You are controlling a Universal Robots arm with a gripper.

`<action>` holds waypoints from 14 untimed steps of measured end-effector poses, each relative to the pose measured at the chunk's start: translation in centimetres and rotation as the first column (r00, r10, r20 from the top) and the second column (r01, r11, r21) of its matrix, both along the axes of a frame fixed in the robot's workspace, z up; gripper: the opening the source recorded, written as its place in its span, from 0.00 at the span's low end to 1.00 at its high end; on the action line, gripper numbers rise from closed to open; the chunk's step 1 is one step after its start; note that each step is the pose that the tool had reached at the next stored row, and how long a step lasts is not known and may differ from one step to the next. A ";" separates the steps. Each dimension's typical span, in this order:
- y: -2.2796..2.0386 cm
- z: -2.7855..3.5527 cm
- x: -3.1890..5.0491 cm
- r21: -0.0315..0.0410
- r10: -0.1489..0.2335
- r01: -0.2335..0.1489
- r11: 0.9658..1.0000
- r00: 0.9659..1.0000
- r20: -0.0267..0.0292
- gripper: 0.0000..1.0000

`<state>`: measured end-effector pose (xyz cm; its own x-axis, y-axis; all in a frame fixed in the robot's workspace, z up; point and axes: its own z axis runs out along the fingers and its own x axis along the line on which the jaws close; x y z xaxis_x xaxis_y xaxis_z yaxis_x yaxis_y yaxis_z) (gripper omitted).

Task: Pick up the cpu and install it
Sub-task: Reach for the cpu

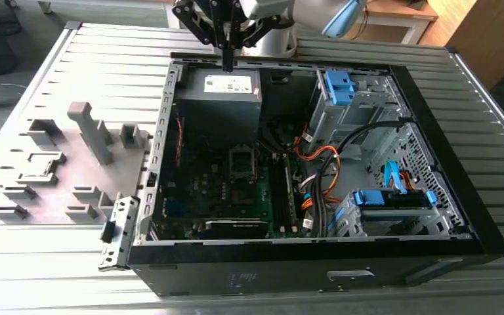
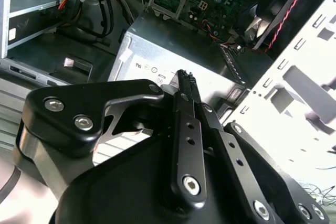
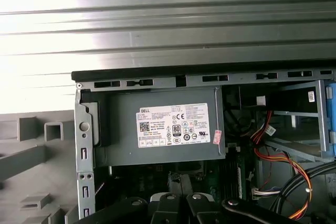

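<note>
Black gripper (image 2: pixel 185 80) links crowd the second wrist view, fingers pressed together on nothing visible, above the grey power-supply box (image 2: pixel 173 51). First wrist view looks onto that box inside the open computer case (image 3: pixel 157 83), ribbed metal table (image 3: pixel 157 19) beyond. From the exterior view, the cpu (image 1: pixel 42 168) seems to rest on the grey fixture plate (image 1: pixel 73 141) at the exterior view's left, well apart from the gripper; I judge it light, stiff, fragile, best pinched by opposite edges.
</note>
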<state>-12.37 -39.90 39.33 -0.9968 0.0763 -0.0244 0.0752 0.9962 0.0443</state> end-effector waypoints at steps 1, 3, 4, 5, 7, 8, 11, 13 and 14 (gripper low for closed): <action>0.00 0.00 -0.09 0.000 0.000 0.000 1.000 1.000 0.000 0.11; 0.00 0.00 -0.29 0.000 0.000 0.000 1.000 1.000 0.000 0.11; 0.00 0.00 -0.40 0.000 0.000 0.000 1.000 1.000 0.000 0.11; 0.00 0.00 -0.51 0.000 0.000 0.000 1.000 1.000 0.000 0.11; 0.00 0.00 -0.75 0.000 0.000 0.000 1.000 1.000 0.000 0.11; 0.00 0.00 -0.87 0.000 0.000 0.000 1.000 1.000 0.000 0.11; 0.00 0.00 -1.27 0.000 0.000 0.000 1.000 1.000 0.000 0.11; 0.00 0.00 -1.57 0.000 0.000 0.000 1.000 1.000 0.000 0.11; 0.00 0.00 -1.71 0.000 0.000 0.000 1.000 1.000 0.000 0.11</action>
